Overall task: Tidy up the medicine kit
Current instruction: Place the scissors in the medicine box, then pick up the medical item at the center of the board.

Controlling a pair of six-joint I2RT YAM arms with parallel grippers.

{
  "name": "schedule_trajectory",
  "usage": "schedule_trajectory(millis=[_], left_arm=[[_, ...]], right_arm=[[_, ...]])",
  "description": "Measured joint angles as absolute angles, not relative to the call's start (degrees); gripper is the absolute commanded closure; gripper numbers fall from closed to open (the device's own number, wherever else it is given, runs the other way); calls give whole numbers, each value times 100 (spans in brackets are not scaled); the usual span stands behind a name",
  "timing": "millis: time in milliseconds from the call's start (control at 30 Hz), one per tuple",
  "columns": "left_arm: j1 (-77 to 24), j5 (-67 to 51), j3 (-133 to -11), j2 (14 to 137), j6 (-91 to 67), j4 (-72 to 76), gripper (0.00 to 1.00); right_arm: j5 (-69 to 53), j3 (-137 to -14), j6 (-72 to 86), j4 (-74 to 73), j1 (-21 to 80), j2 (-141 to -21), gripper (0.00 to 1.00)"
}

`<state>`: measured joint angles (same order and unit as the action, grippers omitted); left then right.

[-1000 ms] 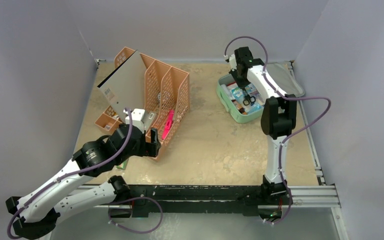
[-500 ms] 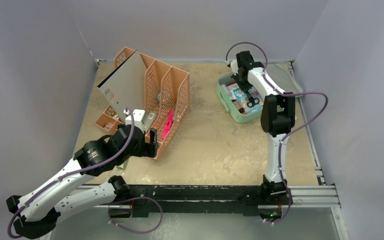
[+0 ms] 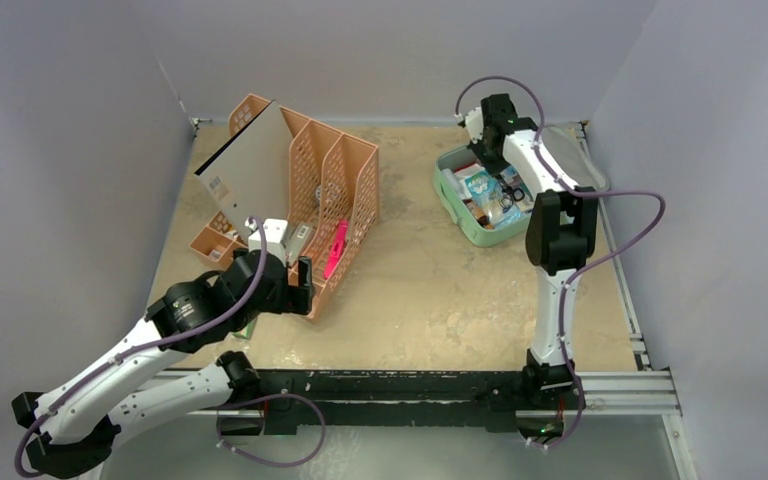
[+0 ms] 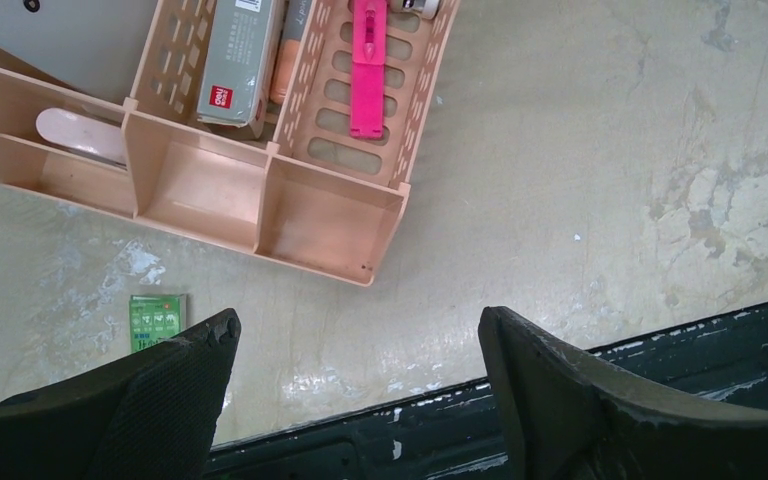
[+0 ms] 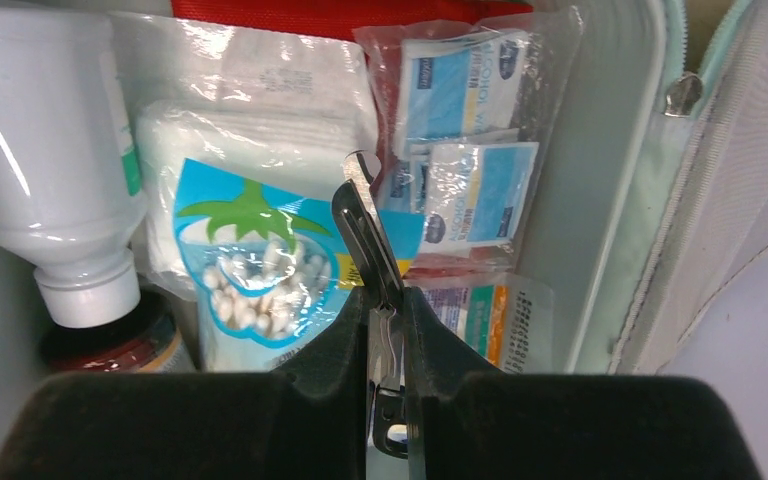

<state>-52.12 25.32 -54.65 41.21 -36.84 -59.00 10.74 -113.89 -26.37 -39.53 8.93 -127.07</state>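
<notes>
Two arms share the work, and only the right one is busy. Our right gripper [image 5: 385, 298] is pressed together on a pair of metal scissors [image 5: 365, 225], pinching them near the pivot with the blades pointing up and back over the medicine kit [image 3: 460, 218]. The kit is a mint-green soft case with a zipper round its edge. It sits at the far right of the bench [image 4: 560, 150] with its grey-lined lid [image 5: 740, 180] thrown open to the right.

Inside it we see a white plastic bottle [image 5: 40, 160], a blue-and-white bag of cotton pieces [image 5: 250, 270] and clear packets of blue sachets [image 5: 470, 130], packed close together.

Our left gripper [image 4: 357, 322] is spread wide and empty. It hovers over bare bench just in front of the orange mesh file rack [image 4: 330, 200], with a small green box [image 4: 157, 320] near its left finger.

We judge the step in hand to be stowing the scissors. The next move calls for lowering them flat onto the packets, or into the bare strip along the kit's right wall, and then parting the fingers. The blade tips should stay off the thin plastic bags.
</notes>
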Motion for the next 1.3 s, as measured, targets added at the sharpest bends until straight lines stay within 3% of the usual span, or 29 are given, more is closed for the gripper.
schedule_trajectory(millis=[233,500,833,1033,1300], left_arm=[[-5212,2582,-5465,4379,-3684,-5872,12],[-5212,2786,-5465,4764,-3848,-5839,10],[-5212,3433,-5509,5039,-4571,-6020,6],[-5212,3656,-5618,5039,-5116,-6311,8],[-5207,3894,-5830,5186,-5961,-6938,8]], right_arm=[[943,-11469,-2829,-3955,685,-12731,88],[947,-11734,-2884,-3951,624,-12969,59],[840,-11740,-2416,-4021,626,-12759,51],[375,-11006,-1662,-4014,642,-11397,41],[-231,-9784,-729,-3911,1116,-9511,34]])
